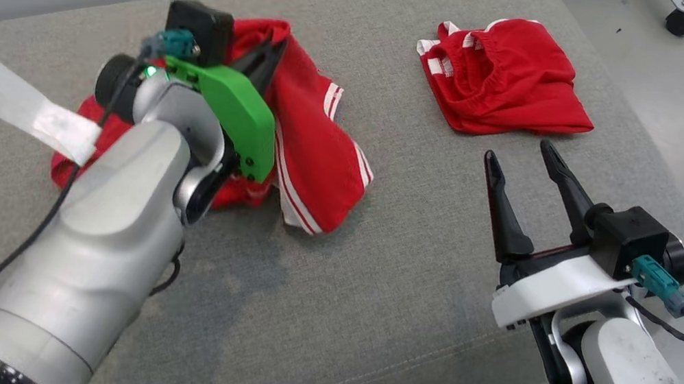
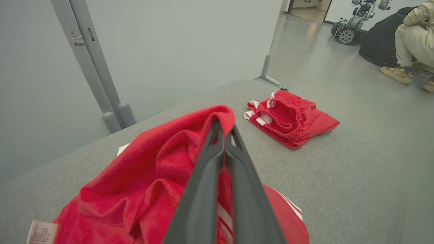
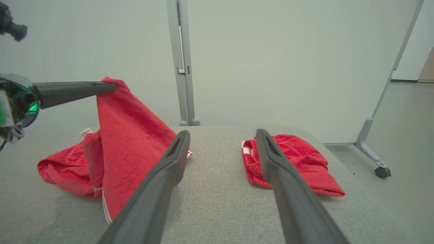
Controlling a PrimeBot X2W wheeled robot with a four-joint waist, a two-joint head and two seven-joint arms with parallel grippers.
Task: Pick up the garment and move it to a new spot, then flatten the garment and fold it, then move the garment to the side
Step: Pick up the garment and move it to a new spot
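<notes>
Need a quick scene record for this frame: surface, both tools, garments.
surface: grey cushion
left tool: shut on striped red garment, one part lifted, rest on cushion
right tool: open, empty, above bare cushion
second red garment: lies apart, toward the robot's right, untouched
background: seated person

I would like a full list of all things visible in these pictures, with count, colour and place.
held garment: one, red with white stripes, left side of the cushion, one part lifted
folded garment: one, red with white trim, far right of the cushion
cushion: one, grey, under both garments
partition post: one, grey, behind the cushion
caster wheel: one, black, floor at right
person: one, pale clothes, seated far off
left hand: one, dark, shut on the held garment
right hand: one, dark, open, near the folded garment
</notes>
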